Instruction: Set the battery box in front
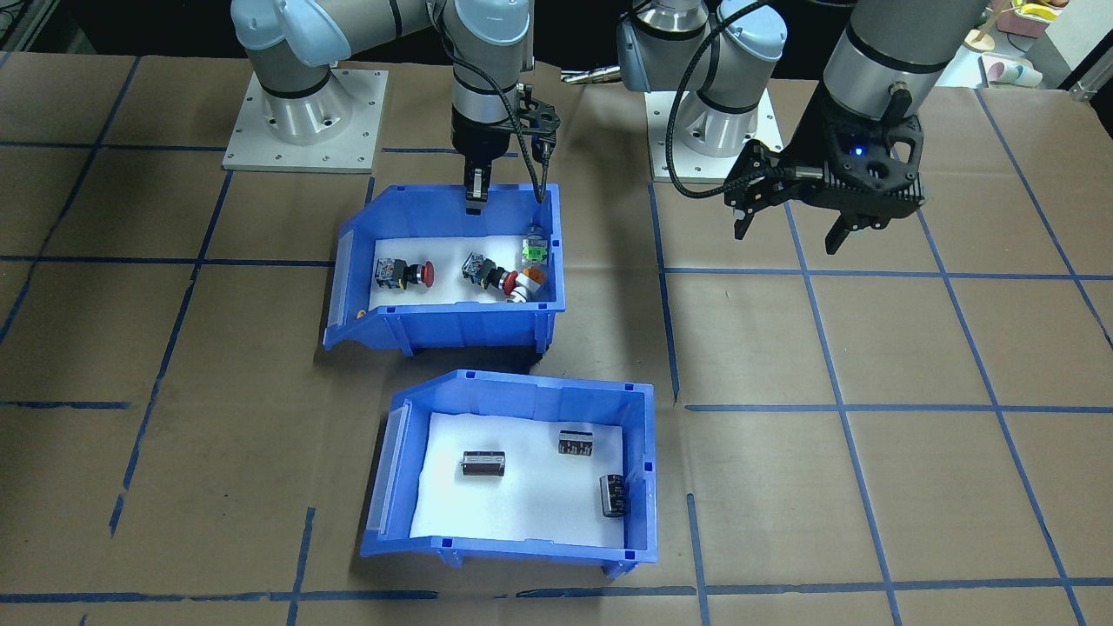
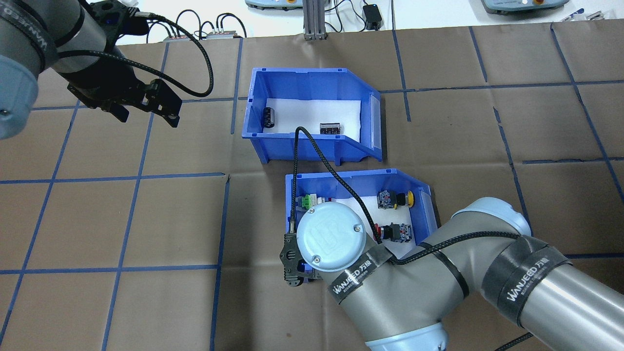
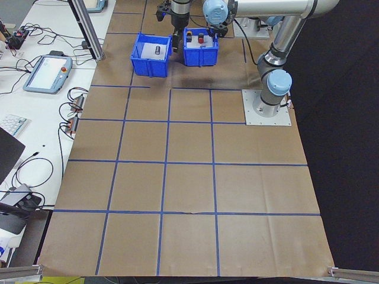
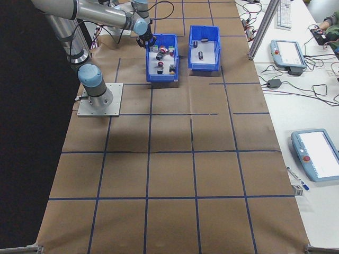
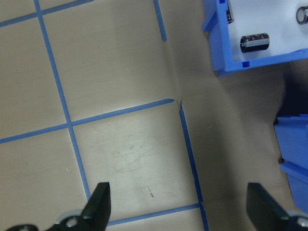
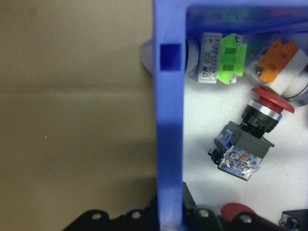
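Overhead exterior view: blue plastic open-front battery box (image 2: 312,114) w/ white foam lining sits on brown paper-covered tabletop (image 2: 146,219) w/ blue tape grid, on far side from robot; holds small dark cylinders (image 1: 483,462); untouched by either claw. Second, identical blue bin (image 2: 358,214) w/ coloured push-button switches (image 1: 509,278) sits just beside it, nearer robot base, walls apart by a narrow gap. Right claw (image 1: 475,193) is clenched on rear wall of switch bin; right wrist view shows blue wall running between its fingers, one finger inside, one outside. Left claw (image 1: 787,228) hangs released above bare tabletop, well apart from both bins, on robot's left; left wrist view shows fingers (image 5: 98,207) spread wide, nothing between; corner of battery box at upper right of that view.
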Available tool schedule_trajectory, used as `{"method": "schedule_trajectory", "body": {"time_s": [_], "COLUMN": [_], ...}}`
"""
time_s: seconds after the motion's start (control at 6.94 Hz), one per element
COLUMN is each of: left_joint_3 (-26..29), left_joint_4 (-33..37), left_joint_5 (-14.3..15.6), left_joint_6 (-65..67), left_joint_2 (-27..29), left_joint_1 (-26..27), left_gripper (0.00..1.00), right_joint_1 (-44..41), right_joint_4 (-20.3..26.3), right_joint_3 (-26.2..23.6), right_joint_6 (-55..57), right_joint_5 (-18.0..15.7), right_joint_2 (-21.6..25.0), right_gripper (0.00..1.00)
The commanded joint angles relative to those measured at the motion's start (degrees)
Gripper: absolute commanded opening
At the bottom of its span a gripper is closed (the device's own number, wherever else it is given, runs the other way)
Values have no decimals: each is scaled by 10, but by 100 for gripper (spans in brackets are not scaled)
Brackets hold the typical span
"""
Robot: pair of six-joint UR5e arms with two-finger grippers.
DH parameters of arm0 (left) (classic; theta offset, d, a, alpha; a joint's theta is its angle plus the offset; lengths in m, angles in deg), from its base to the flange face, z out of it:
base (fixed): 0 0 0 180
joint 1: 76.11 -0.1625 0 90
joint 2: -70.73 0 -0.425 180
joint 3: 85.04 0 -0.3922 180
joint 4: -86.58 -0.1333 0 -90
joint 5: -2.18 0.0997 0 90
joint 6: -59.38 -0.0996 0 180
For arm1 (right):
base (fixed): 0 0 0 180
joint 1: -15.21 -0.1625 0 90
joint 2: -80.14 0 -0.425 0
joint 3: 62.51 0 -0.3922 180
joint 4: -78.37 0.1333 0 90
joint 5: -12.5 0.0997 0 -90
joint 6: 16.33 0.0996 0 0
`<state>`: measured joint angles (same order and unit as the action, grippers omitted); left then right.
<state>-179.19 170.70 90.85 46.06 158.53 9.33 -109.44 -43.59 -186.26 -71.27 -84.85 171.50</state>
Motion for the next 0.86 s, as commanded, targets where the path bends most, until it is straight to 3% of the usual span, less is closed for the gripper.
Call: {"method": "schedule_trajectory", "body": {"time_s": [0.0,0.14,0.29,0.58,0.72], "left_joint_3": [-2,4,16,20,19], "left_joint_4": [2,15,50,73,87], "left_joint_5": [10,11,11,8,7], "left_joint_6": [6,6,7,8,8], "left_joint_2": [3,2,8,2,1], "left_joint_1": [0,0,0,0,0], "left_gripper": [99,99,99,99,99], "right_joint_1": [-1,0,2,12,27], "right_joint_4": [-1,-4,-15,-6,34], "right_joint_3": [1,1,2,45,83], "right_joint_6": [25,21,16,15,15], "right_joint_5": [25,25,24,18,17], "right_joint_2": [0,0,5,14,37], "right_gripper": [13,53,100,100,100]}}
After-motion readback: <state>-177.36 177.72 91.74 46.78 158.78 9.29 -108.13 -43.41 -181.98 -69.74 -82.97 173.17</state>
